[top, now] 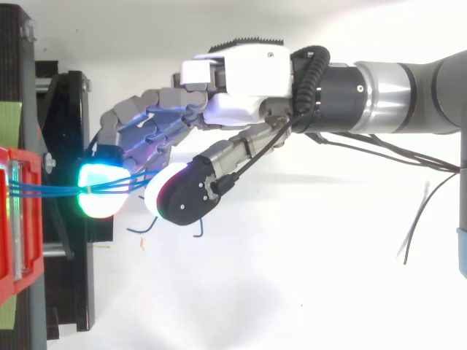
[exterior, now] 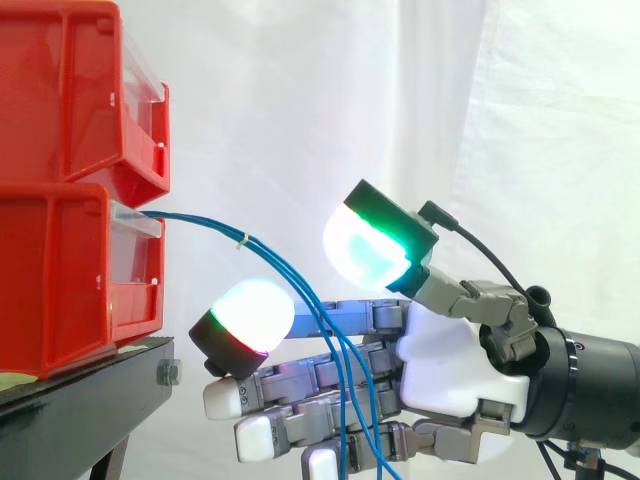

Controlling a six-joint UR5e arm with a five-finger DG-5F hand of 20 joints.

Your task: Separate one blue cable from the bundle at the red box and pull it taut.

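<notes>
Several blue cables (exterior: 215,228) drape from red bin (exterior: 60,270) across bent fingers (exterior: 300,378).

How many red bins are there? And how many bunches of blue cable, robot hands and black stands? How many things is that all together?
Red bins: 2
Blue cable bundle: 1
Robot hand: 1
Black stand: 1
Total: 5
</notes>
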